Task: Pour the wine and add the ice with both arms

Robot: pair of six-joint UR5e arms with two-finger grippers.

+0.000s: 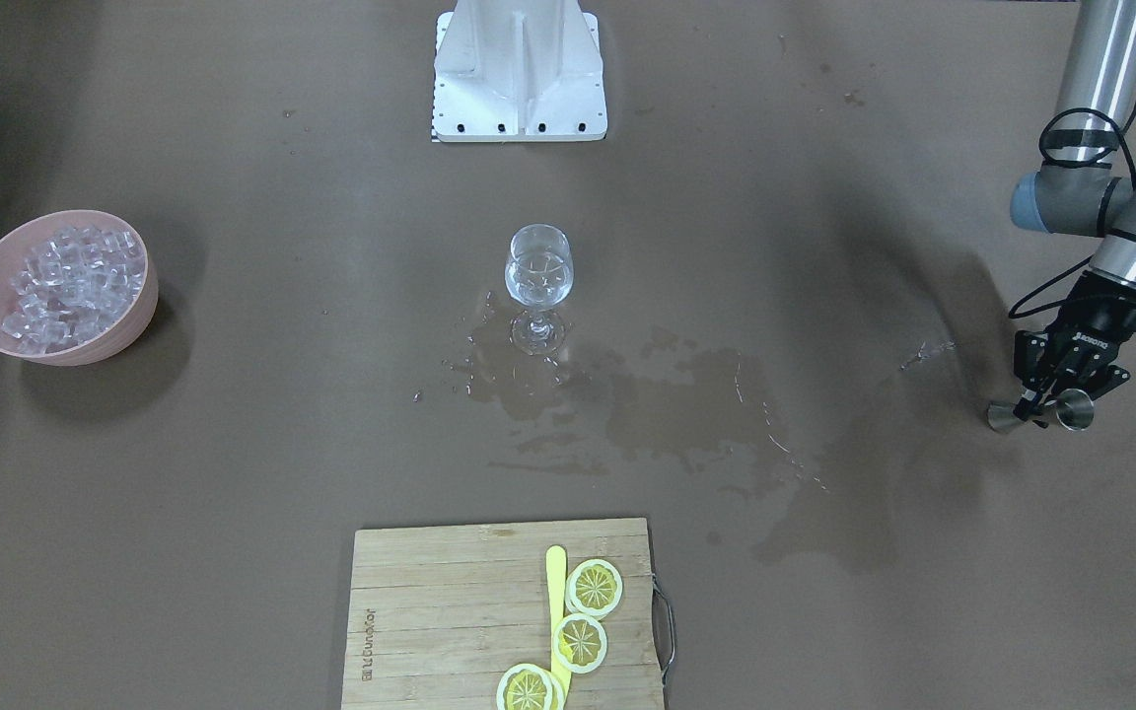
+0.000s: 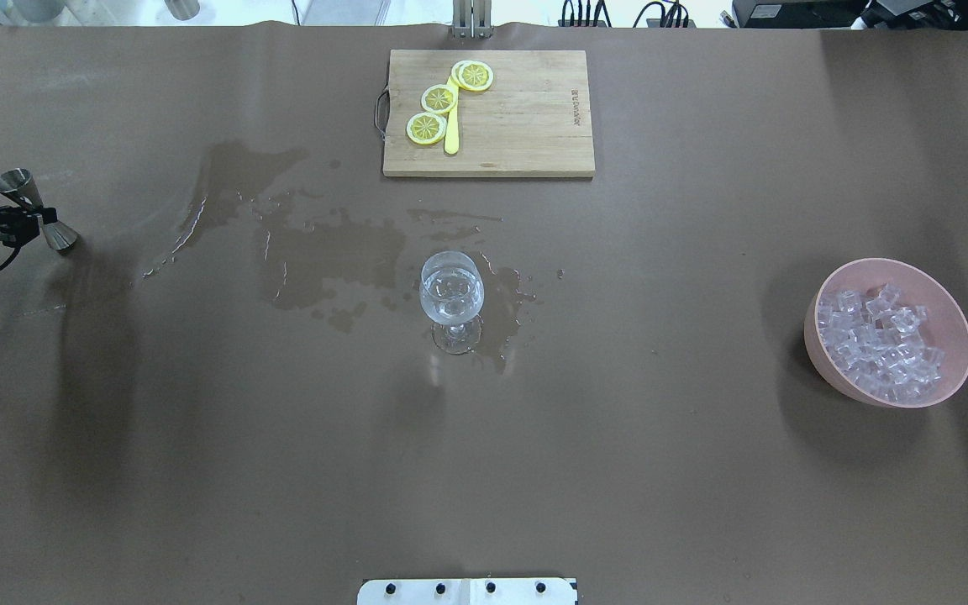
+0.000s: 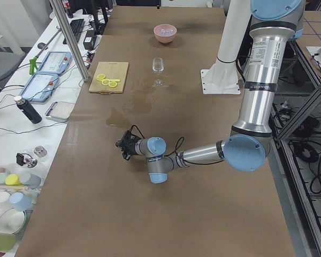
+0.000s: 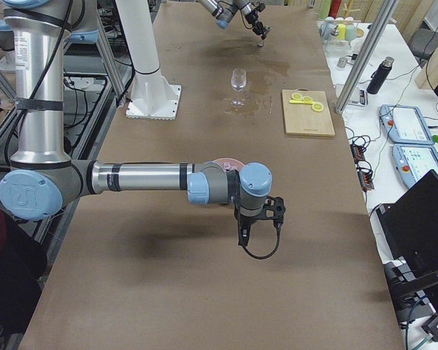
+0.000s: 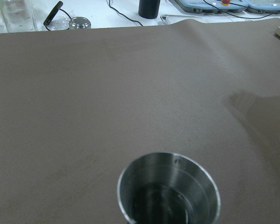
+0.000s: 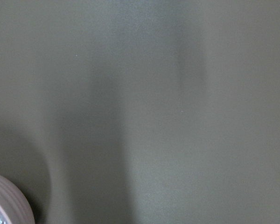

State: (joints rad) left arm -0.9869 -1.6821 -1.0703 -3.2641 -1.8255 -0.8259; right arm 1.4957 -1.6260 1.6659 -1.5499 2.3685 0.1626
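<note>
A stemmed glass (image 1: pixel 538 286) (image 2: pixel 451 294) stands mid-table with clear wine (image 1: pixel 537 275) in its bowl. The ice (image 1: pixel 75 281) (image 2: pixel 879 336) fills a pink bowl (image 1: pixel 129 325) (image 2: pixel 946 311). My left gripper (image 1: pixel 1036 407) (image 2: pixel 26 220) is out at the table's left end. It is shut on the waist of a steel jigger (image 1: pixel 1076 410) (image 2: pixel 60 238) held sideways, whose open cup (image 5: pixel 169 189) fills the bottom of the left wrist view. My right gripper (image 4: pixel 259 219) hovers beside the bowl (image 6: pixel 9 203); I cannot tell whether it is open or shut.
A wet spill (image 1: pixel 686 394) (image 2: pixel 324 252) spreads from the glass toward the left arm. A wooden cutting board (image 1: pixel 450 611) (image 2: pixel 526 118) with lemon slices (image 1: pixel 595 587) and a yellow utensil lies at the far edge. The white stand (image 1: pixel 519 69) sits at the robot's side.
</note>
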